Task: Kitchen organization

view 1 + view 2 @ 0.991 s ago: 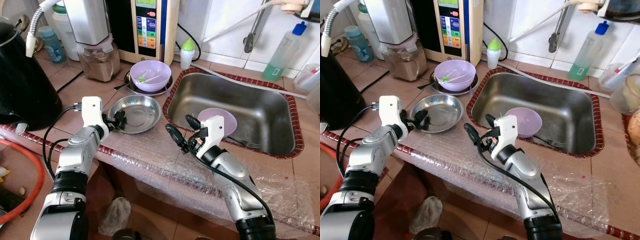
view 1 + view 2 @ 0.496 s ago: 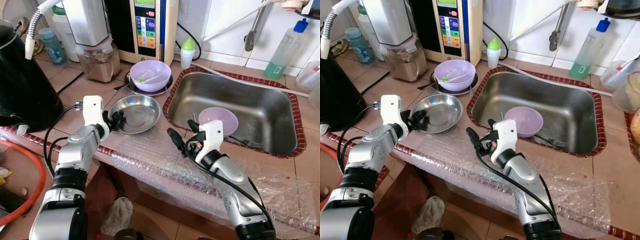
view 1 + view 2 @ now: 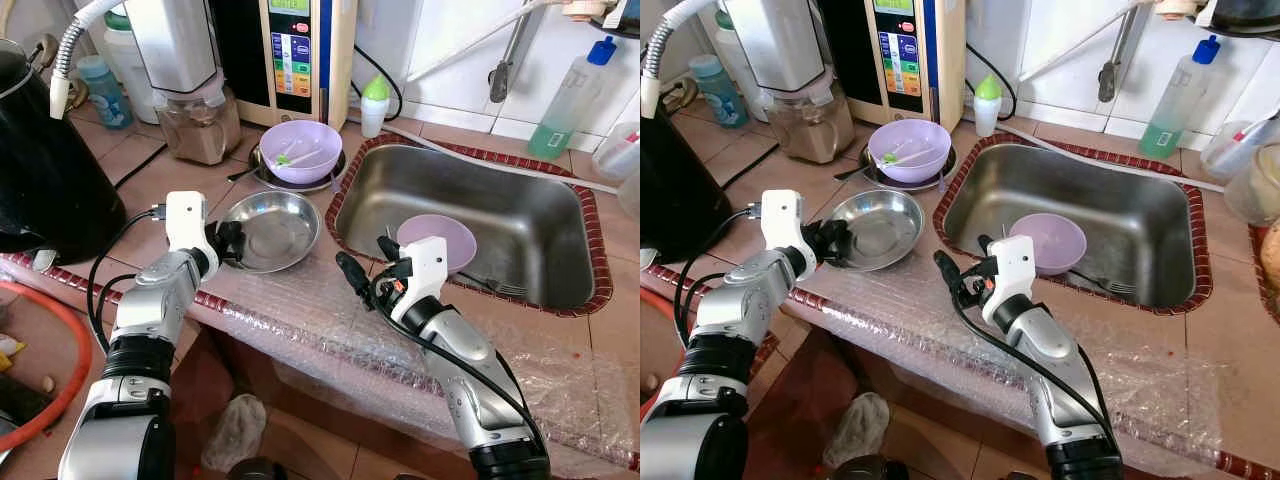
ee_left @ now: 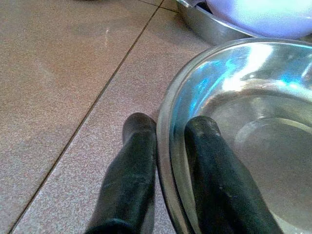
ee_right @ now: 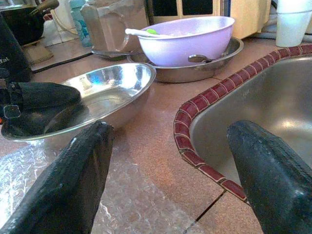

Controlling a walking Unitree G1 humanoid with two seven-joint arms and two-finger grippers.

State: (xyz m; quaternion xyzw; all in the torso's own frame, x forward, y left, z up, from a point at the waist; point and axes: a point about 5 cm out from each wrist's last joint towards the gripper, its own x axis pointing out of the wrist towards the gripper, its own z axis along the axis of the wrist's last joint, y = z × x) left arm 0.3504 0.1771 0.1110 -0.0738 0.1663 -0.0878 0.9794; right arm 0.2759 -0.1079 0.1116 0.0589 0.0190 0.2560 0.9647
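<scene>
A shallow steel bowl (image 3: pixel 278 226) sits on the tiled counter to the left of the sink (image 3: pixel 520 205). My left gripper (image 3: pixel 228 243) is shut on the bowl's near-left rim. In the left wrist view one finger (image 4: pixel 136 161) lies outside the rim and the other inside the steel bowl (image 4: pixel 253 126). My right gripper (image 3: pixel 364 256) hovers wide open above the counter's front edge, between the bowl and the sink, holding nothing. A purple bowl (image 3: pixel 440 238) rests inside the sink just beyond it. A second purple bowl (image 3: pixel 300 150), with a spoon in it, stands on a steel plate behind.
A black kettle (image 3: pixel 50 170) stands at the far left. A blender (image 3: pixel 195 110), a microwave oven (image 3: pixel 295 50) and a green-capped bottle (image 3: pixel 373 105) line the back. A soap bottle (image 3: pixel 565 100) stands behind the sink. Bubble wrap (image 3: pixel 330 320) covers the counter's front edge.
My left gripper's fingers have stayed astride the steel bowl's rim. The right gripper has stayed open in nearly the same place.
</scene>
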